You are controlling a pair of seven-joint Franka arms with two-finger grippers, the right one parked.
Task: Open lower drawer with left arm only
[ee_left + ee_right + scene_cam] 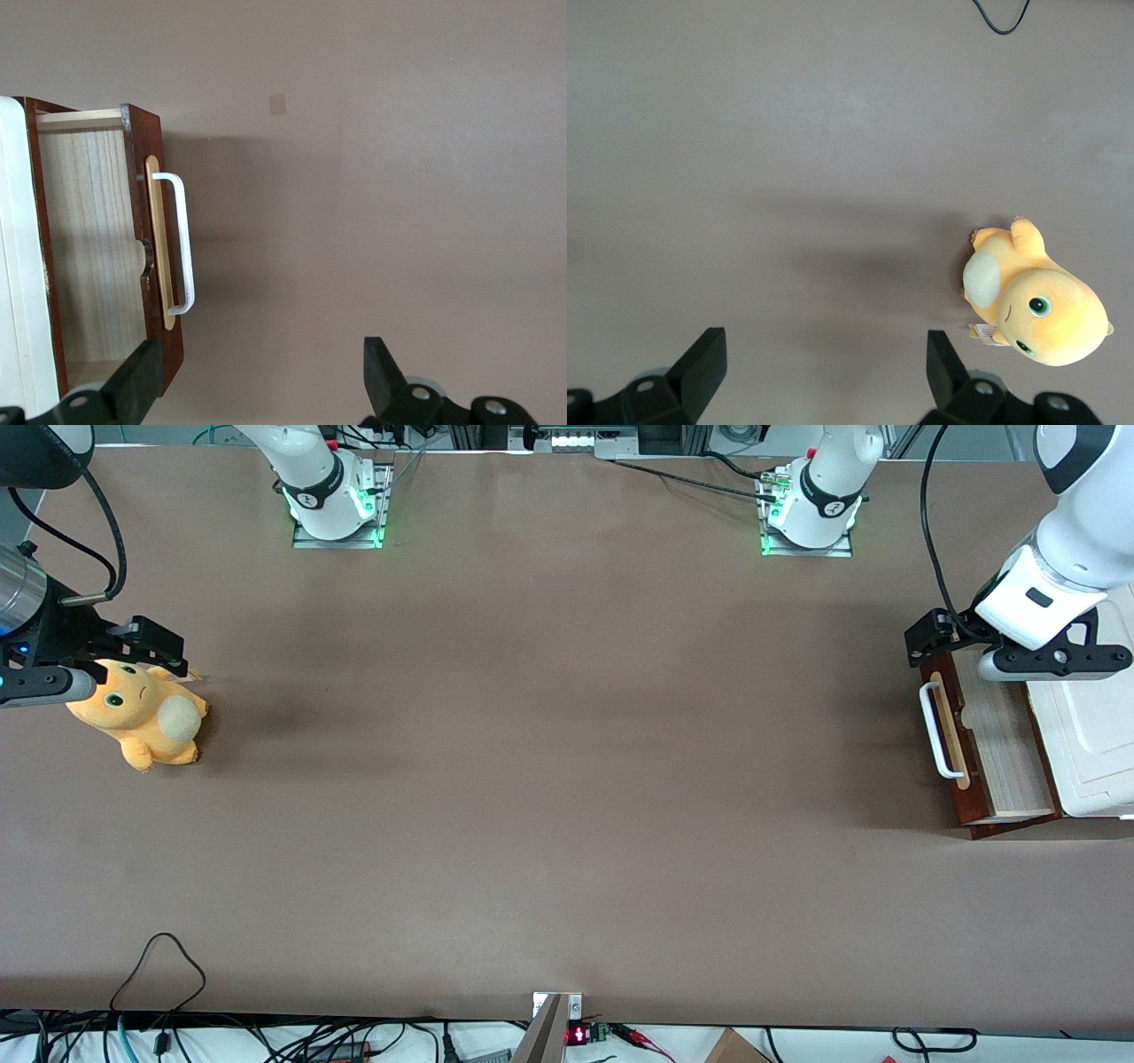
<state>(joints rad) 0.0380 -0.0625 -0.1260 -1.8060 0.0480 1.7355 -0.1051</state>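
Front view: lower drawer (992, 748) pulled out from the white cabinet (1094, 748) at the working arm's end of the table (549, 779).
Its dark reddish-brown front faces the parked arm's end; the white bar handle (935, 731) on a pale wood strip runs along the front, its long axis toward the front camera, with pale grained wood inside. Bare brown table spreads wide in front of the drawer. The left arm's hand (930, 640) hovers open above the drawer's front corner farther from the camera, touching nothing. An orange plush toy (142, 717) lies well apart from the drawer.
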